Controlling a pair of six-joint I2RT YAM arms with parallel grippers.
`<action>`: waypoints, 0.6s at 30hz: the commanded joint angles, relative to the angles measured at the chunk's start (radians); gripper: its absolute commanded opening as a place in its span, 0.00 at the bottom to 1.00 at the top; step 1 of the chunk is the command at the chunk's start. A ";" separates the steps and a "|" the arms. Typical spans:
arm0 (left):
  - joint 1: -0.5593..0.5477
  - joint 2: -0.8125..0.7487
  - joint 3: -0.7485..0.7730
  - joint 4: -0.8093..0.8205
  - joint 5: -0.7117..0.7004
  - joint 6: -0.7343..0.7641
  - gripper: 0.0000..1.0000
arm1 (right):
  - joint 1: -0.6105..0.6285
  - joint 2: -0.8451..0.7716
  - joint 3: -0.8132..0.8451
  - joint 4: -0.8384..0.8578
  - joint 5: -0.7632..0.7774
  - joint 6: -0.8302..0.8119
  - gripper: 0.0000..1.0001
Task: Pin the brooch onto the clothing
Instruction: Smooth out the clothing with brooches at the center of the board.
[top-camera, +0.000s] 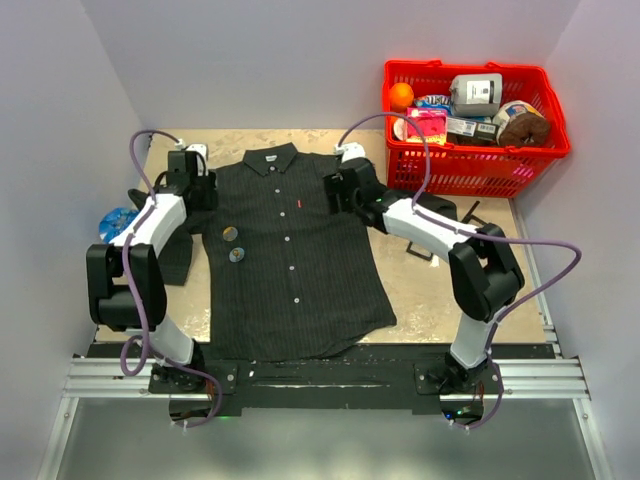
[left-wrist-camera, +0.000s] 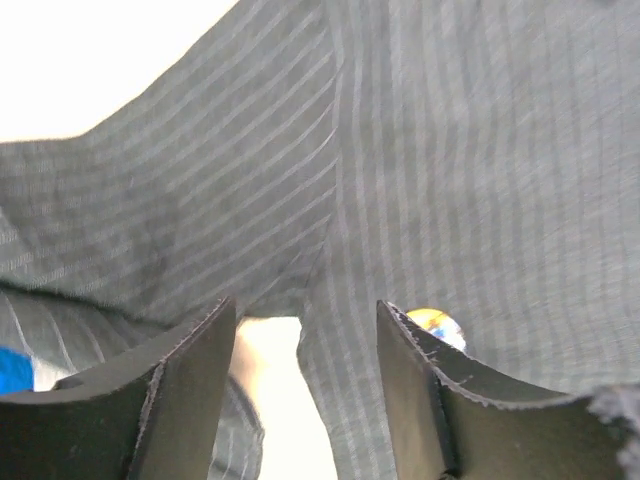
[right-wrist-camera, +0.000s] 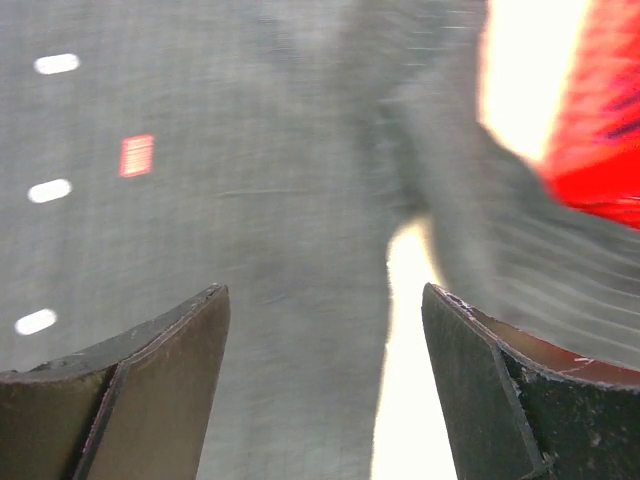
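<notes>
the tan table (top-camera: 430, 290) carries the shirt (top-camera: 290, 280), spread flat at its middle with the collar at the far side. a red basket (top-camera: 470, 178) of groceries stands far right. the left gripper (top-camera: 203, 190) is at the shirt's left shoulder, fingers apart, holding nothing. the right gripper (top-camera: 336, 192) is at the right shoulder, also parted and empty. a round brooch (top-camera: 230, 234) and a second brooch (top-camera: 237, 254), just nearer, sit on the left chest. a tiny red tag (top-camera: 298, 205) marks the right chest.
</notes>
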 joint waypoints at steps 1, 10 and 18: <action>0.005 0.037 0.081 0.056 0.104 -0.039 0.64 | -0.055 0.037 0.044 -0.009 0.082 -0.062 0.80; 0.094 0.258 0.168 0.120 0.324 -0.125 0.54 | -0.185 0.124 0.041 0.005 0.084 -0.095 0.77; 0.181 0.311 0.111 0.211 0.450 -0.177 0.48 | -0.262 0.173 0.027 0.013 -0.001 -0.078 0.63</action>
